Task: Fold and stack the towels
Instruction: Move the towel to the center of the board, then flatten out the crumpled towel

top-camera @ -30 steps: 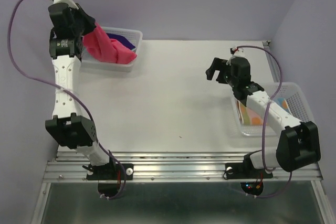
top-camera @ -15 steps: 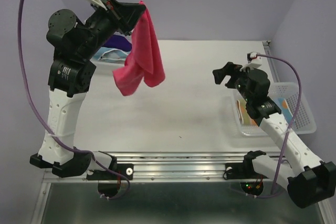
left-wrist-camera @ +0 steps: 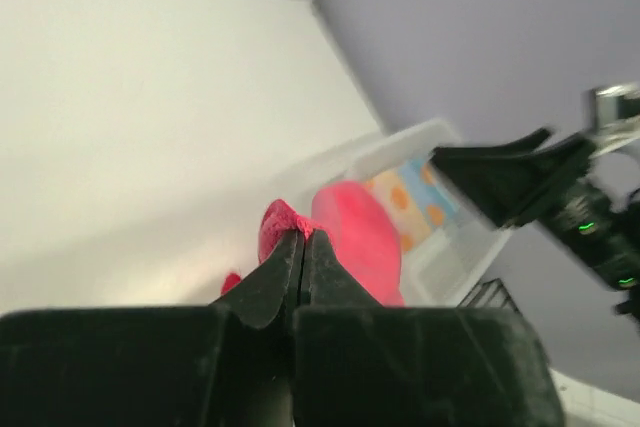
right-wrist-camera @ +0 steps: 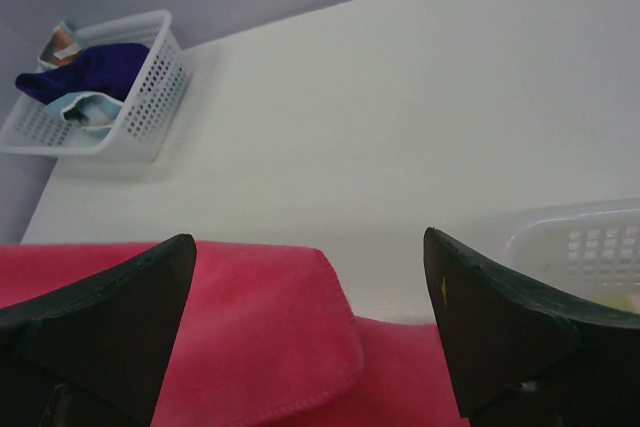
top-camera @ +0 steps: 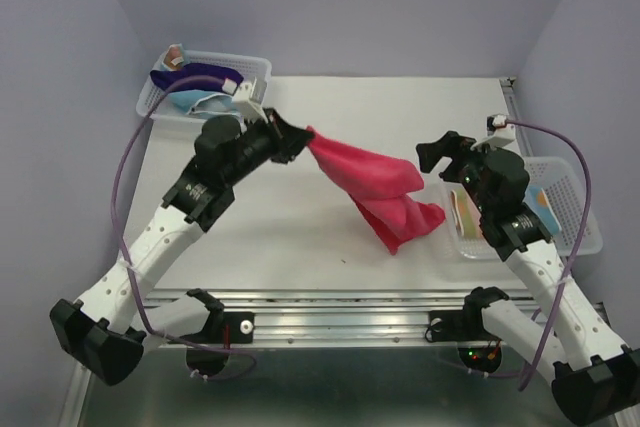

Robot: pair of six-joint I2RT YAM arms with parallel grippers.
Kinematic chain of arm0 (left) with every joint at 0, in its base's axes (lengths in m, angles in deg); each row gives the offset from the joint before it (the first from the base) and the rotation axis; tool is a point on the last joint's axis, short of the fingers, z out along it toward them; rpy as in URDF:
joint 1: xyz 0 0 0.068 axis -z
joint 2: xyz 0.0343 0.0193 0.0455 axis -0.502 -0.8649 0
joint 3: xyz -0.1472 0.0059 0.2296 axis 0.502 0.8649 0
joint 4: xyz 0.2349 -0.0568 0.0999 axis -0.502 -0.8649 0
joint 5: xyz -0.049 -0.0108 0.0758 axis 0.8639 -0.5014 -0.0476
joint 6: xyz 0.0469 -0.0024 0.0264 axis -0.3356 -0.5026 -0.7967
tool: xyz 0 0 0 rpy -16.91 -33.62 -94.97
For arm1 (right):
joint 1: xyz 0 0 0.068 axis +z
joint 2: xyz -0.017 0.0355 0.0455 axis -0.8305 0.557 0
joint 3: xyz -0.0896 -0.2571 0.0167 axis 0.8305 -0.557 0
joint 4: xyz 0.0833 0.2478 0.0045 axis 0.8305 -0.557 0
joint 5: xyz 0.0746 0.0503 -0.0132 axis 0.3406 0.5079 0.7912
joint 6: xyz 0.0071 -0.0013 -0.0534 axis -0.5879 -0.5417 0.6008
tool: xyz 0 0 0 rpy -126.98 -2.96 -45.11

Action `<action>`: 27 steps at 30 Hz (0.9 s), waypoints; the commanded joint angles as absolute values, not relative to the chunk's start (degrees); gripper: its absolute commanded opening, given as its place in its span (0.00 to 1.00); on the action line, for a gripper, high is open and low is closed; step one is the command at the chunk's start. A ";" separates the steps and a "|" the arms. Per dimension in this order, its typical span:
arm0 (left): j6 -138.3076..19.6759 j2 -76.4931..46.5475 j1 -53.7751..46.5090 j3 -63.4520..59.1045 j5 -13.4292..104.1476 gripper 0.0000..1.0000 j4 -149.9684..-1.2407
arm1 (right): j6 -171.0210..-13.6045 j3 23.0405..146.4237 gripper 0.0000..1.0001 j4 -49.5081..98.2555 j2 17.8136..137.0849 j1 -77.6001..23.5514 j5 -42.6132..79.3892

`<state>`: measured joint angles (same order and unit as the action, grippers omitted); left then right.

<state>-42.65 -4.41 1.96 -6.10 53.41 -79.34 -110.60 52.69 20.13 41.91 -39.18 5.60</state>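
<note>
My left gripper is shut on a corner of the bright pink towel, which trails from it down to the right over the middle of the table. In the left wrist view the closed gripper pinches a pink edge. My right gripper is open, just right of the towel's upper fold. In the right wrist view the pink towel lies between and below the spread fingers. The dark navy-purple towel and the light blue towel lie in the far-left basket. The patterned towel lies in the right basket.
The white mesh basket at the far left also shows in the right wrist view. The right basket sits at the table's right edge under my right arm. Purple walls close in the back and sides. A metal rail runs along the near edge.
My left arm has swung the pink towel from high at the back left down and right to the table's middle. My right gripper has shifted slightly right and nearer the towel.
</note>
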 commanded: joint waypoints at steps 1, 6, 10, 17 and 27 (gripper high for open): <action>-30.93 7.84 1.42 19.76 39.66 0.04 -74.10 | -109.93 53.91 1.00 17.68 45.14 -38.92 6.17; -26.26 8.50 -0.16 28.25 25.79 0.99 -92.09 | -108.88 55.59 1.00 17.68 51.82 -38.05 12.75; -24.66 7.26 -0.25 29.30 23.65 0.99 -95.55 | -108.70 57.17 1.00 12.51 58.75 -28.59 4.81; -25.28 7.52 -0.25 32.54 25.83 0.99 -94.41 | -113.44 58.59 1.00 4.16 65.62 -21.17 -3.93; -22.30 8.68 0.10 50.74 45.44 0.99 -73.16 | -115.47 53.57 1.00 6.95 70.01 -20.82 0.81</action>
